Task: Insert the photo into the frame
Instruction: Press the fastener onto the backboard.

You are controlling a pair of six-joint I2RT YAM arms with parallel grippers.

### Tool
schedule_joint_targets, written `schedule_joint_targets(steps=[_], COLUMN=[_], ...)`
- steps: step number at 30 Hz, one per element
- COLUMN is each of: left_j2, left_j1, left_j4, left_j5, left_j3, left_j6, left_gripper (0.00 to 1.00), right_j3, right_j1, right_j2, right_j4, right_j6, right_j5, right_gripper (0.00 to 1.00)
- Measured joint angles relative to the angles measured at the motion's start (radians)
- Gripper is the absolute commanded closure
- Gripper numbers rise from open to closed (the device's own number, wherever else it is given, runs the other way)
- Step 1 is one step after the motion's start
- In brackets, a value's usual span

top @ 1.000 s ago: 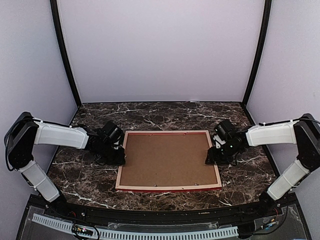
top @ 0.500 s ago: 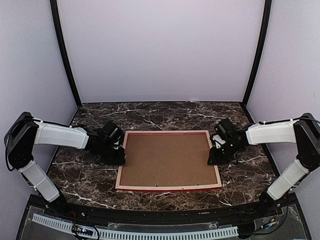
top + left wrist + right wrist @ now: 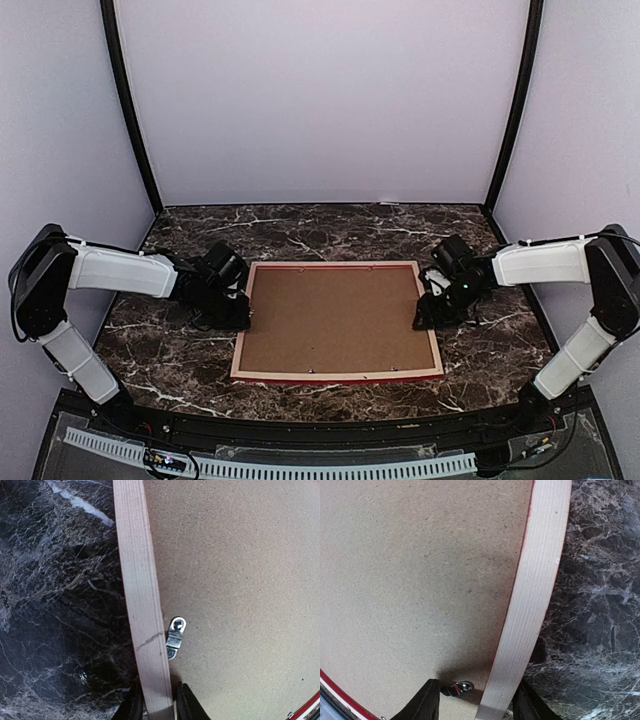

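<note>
Near the middle of the dark marble table (image 3: 330,225), the frame (image 3: 338,376) lies flat with its pale wood back up, and a thin red edge shows along its outer rim. A brown backing board (image 3: 335,320) fills its opening. The left fingers (image 3: 189,706) are closed on the frame's left rail, one on each side of the wood, just beside a small metal tab (image 3: 175,636) on the board. The right fingers (image 3: 422,702) stand apart astride the right rail. The inner one is over the board with a gap to the wood, near another metal tab (image 3: 462,686).
</note>
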Motion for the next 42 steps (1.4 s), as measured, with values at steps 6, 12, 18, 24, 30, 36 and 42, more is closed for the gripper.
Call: schedule_joint_targets(steps=[6,12,18,24,30,36,42], left_j2=[0.000,0.000,0.000,0.000,0.000,-0.001,-0.001], left_j1=[0.000,0.000,0.000,0.000,0.000,0.000,0.000], left_j4=[0.000,-0.001,-0.001,-0.002,-0.002,-0.002,-0.003], left_j5=[0.000,-0.002,-0.002,-0.010,-0.021,-0.021,-0.021], left_j3=[0.000,0.000,0.000,0.000,0.000,0.000,0.000], left_j6=[0.000,0.000,0.001,0.001,0.001,0.001,0.001], left_gripper=[0.76,0.76,0.76,0.76,0.76,0.76,0.76], right_j3=[0.008,0.012,0.023,0.035,0.046,0.047,0.049], right_j1=[-0.002,-0.006,-0.011,-0.026,-0.029,-0.029,-0.029], right_j2=[0.017,0.017,0.024,0.034,0.046,0.050,0.053], right_j4=[-0.001,-0.013,-0.033,-0.052,-0.061,-0.059,-0.063], right_j6=[0.045,0.030,-0.034,-0.090,-0.109,-0.108,-0.111], right_j5=[0.010,0.009,-0.003,-0.032,-0.053,-0.062,-0.054], right_gripper=[0.61,0.64,0.66,0.66,0.57,0.56,0.65])
